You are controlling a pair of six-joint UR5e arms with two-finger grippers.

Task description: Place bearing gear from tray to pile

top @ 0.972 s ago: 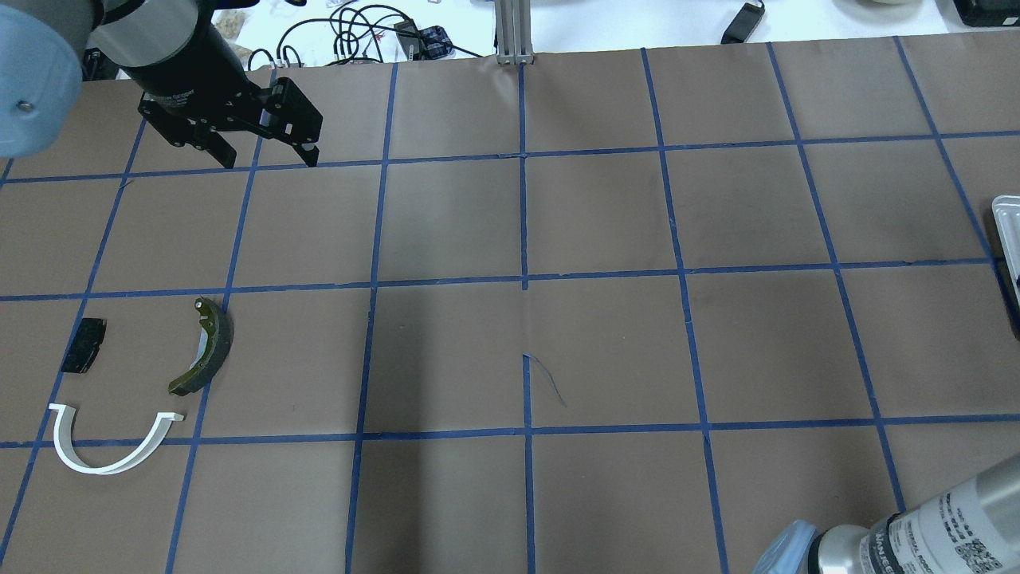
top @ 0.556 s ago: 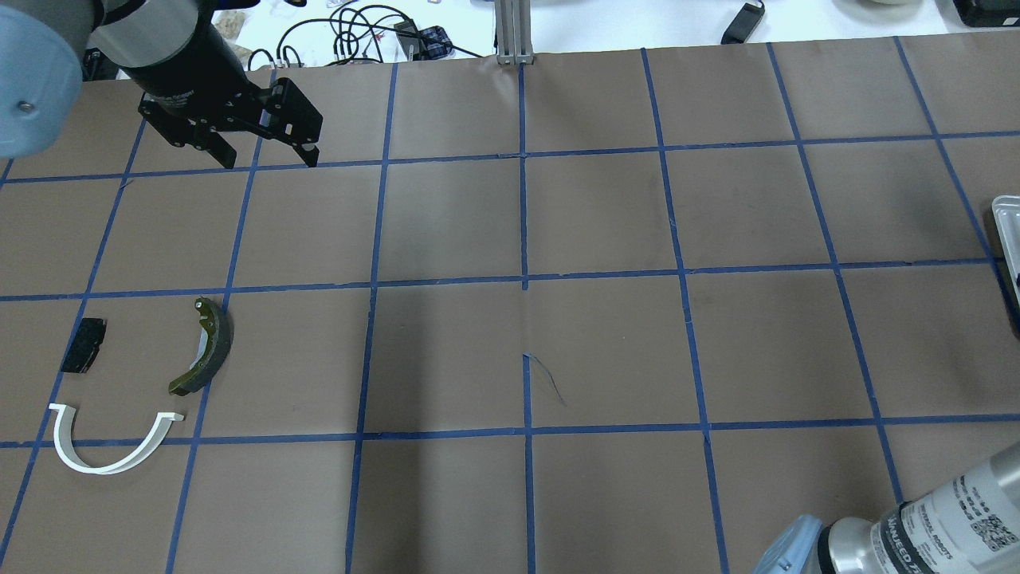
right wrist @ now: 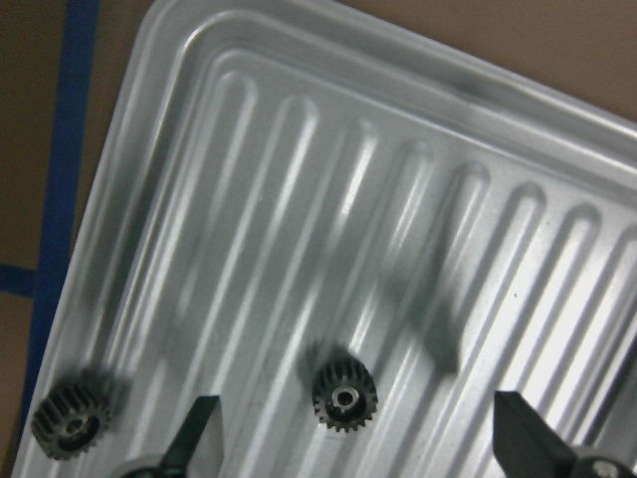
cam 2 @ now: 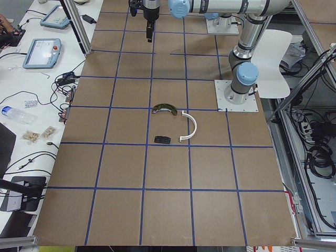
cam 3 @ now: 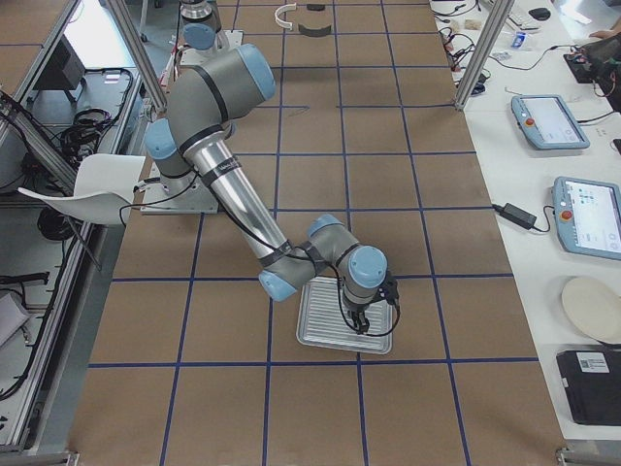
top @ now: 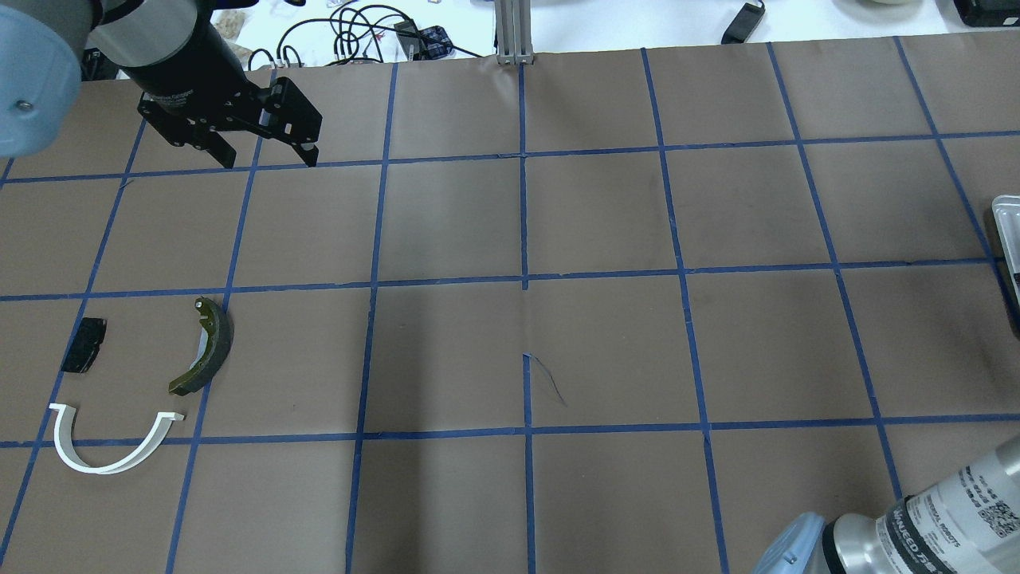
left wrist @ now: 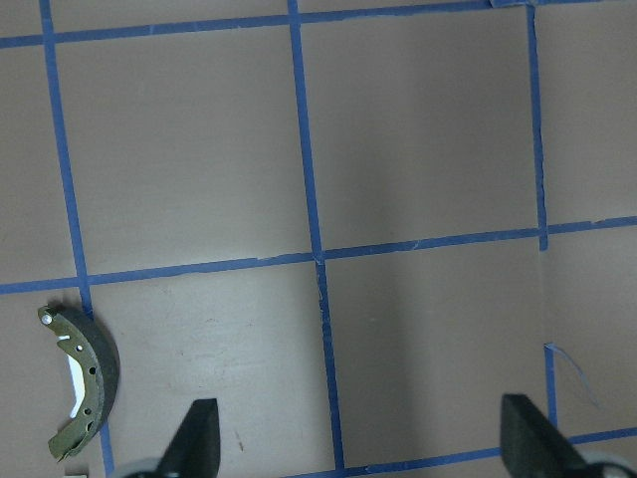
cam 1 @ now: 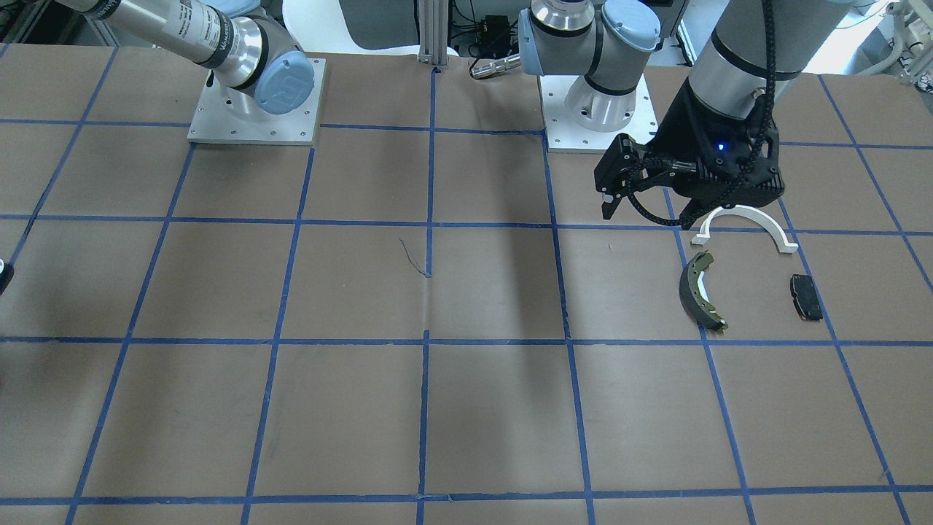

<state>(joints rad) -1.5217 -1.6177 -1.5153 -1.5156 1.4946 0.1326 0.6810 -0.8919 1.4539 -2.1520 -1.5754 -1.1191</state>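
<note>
Two small dark bearing gears lie on the ridged metal tray (right wrist: 299, 199): one (right wrist: 343, 395) in the middle, another (right wrist: 72, 420) at the lower left corner. My right gripper (right wrist: 358, 438) is open above the tray, and the middle gear sits between its fingers but apart from them. It also shows over the tray (cam 3: 320, 320) in the exterior right view. The pile is a white half-ring (top: 103, 469), a dark brake shoe (top: 205, 347) and a black pad (top: 84, 344). My left gripper (top: 269, 159) is open and empty, beyond the pile.
The tray's edge (top: 1006, 231) shows at the right border of the overhead view. My right forearm (top: 916, 526) crosses the bottom right corner. Cables (top: 358, 32) lie past the table's far edge. A post (top: 514, 32) stands at the back middle.
My right forearm has shifted a little to the right in the overhead view. The left gripper and the pile have not moved.
</note>
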